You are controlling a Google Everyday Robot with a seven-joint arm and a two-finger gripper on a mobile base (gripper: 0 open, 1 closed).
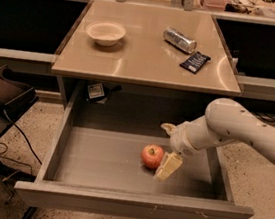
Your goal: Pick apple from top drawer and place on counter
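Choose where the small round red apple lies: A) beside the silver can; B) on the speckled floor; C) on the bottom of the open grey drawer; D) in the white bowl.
C: the small round red apple rests on the wide grey drawer bottom, the gripper open just beside it.
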